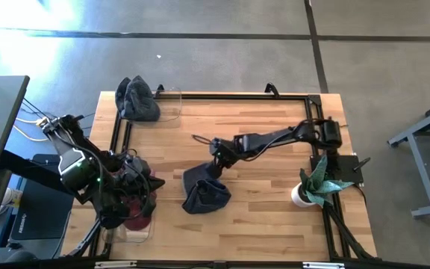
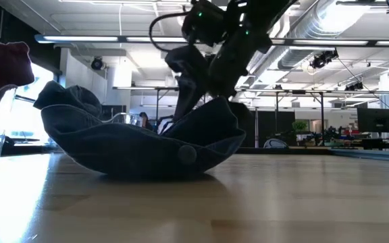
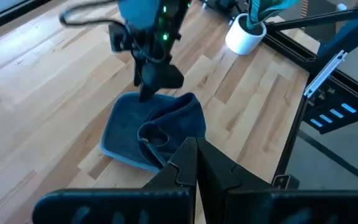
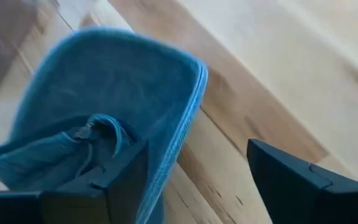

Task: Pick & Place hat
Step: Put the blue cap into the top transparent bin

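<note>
While the right gripper [image 1: 216,173] hangs just above the hat [image 1: 204,191], its jaws stand wide apart and grip nothing; in the right wrist view one finger [image 4: 120,180] lies against the hat's blue brim and the other finger [image 4: 297,180] is out over bare wood. The hat, a dark blue cap, lies crumpled on the table [image 1: 275,217] near its middle, well to the left of the plant [image 1: 316,183] in its white pot. In the low view the hat [image 2: 147,142] rests on the tabletop with its edges curled upward, and the right gripper [image 2: 194,81] comes down onto its top from above.

The left gripper [image 1: 136,196] waits at the table's left edge, further from the plant than the hat is. Its jaws are closed and empty, the two fingers [image 3: 194,168] meeting in a point in the left wrist view. Beneath that arm sits a clear tray [image 1: 136,233] with something dark red in it. A grey hat [image 1: 136,97] lies at the far left corner of the table, partly on another clear tray [image 1: 170,104].
</note>
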